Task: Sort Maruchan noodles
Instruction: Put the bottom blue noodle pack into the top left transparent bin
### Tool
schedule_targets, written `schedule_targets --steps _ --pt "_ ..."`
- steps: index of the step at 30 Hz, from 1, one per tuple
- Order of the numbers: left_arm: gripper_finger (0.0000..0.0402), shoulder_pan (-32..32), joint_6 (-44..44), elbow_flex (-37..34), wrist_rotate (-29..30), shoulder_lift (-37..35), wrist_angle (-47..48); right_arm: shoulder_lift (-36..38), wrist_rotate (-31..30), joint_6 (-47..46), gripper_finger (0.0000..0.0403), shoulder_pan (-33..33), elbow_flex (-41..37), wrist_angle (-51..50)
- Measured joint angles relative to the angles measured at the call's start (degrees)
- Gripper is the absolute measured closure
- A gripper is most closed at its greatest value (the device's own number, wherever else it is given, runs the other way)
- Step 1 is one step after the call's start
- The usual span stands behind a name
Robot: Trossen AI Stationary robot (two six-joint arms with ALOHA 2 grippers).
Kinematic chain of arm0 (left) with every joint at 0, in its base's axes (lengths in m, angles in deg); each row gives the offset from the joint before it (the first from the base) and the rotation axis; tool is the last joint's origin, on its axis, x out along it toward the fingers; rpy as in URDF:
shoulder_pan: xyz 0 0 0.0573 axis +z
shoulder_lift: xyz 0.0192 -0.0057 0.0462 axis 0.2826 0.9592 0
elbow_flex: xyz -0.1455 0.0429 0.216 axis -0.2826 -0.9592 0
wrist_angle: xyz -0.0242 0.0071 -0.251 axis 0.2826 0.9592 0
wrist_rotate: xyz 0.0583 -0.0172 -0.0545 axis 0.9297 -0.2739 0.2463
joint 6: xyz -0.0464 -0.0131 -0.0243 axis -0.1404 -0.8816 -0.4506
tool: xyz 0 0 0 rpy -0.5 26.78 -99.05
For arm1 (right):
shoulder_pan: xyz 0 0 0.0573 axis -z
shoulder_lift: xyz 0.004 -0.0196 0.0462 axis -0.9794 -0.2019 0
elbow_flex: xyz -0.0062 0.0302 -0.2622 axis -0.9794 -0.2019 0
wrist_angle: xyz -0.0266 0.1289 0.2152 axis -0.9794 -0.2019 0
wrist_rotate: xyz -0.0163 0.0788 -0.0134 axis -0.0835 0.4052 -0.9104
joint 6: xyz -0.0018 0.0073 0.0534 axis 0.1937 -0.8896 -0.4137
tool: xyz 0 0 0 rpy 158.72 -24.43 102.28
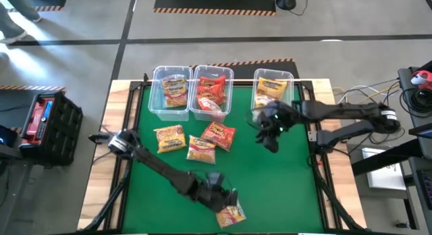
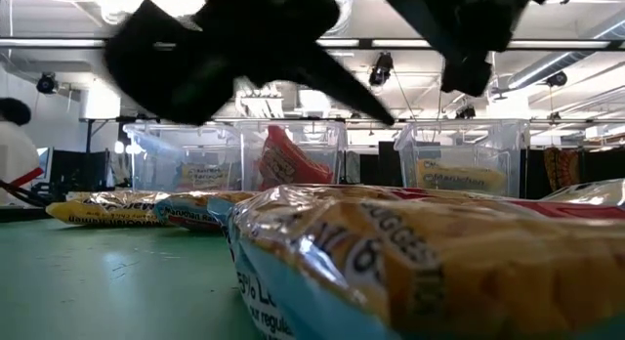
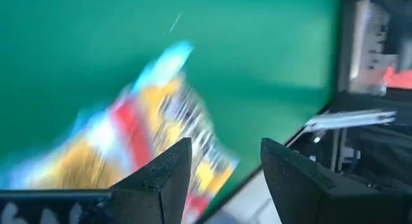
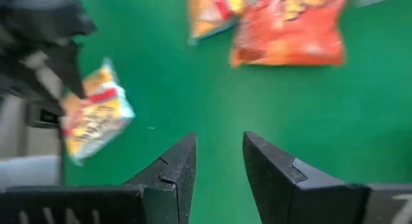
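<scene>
Your left gripper hangs with its fingers spread and empty, a yellow noodle packet lying just beside it at the mat's near edge. Your right gripper hovers parted and empty, beside the right bin.

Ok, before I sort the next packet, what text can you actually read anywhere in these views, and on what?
"UGGEST": partial print, seen from the low view, on the yellow packet nearest the low camera; the rest of the word is cut off.
"6": a large digit on the same packet.
Labels on the packets in the three clear bins and on the loose packets on the green mat: too small or blurred to read.
</scene>
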Motion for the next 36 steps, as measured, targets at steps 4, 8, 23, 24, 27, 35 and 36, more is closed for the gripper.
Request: schedule_targets --steps 4,8,23,24,27,35,36 --pt "0.0232 -3.2 -9.1 0.0 -1.0 1.2 -0.3 4.0 0.7 -9.7 0.0289 -5.1 -8.3 11.9" --pt "0.0232 -4.9 -10.7 0.1 -1.0 1.2 0.0 6.3 0.7 -17.0 0.0289 -10.7 -13.9 24.0" --pt "0.0232 -5.8 -13.0 0.1 -0.9 1.3 11.3 1.3 -9.3 -32.3 0.0292 -29.2 -18.2 38.6" --pt "0.0232 -5.8 -13.0 0.1 -0.9 1.3 11.8 0.6 -9.6 -32.9 0.0291 -30.3 -18.1 39.3" --pt "0.0232 -5.8 -13.0 0.1 -0.9 1.3 12.5 -2.1 -11.2 -35.5 0.0291 -33.5 -18.1 43.1" --pt "0.0232 -6.3 -12.9 0.1 -1.5 1.6 11.3 -10.6 -12.1 -38.0 0.0293 -39.8 -18.1 61.7" --pt "0.0232 -6.4 -13.0 0.1 -1.5 1.9 10.5 -11.7 -12.1 -38.1 0.0293 -40.3 -18.1 63.8"
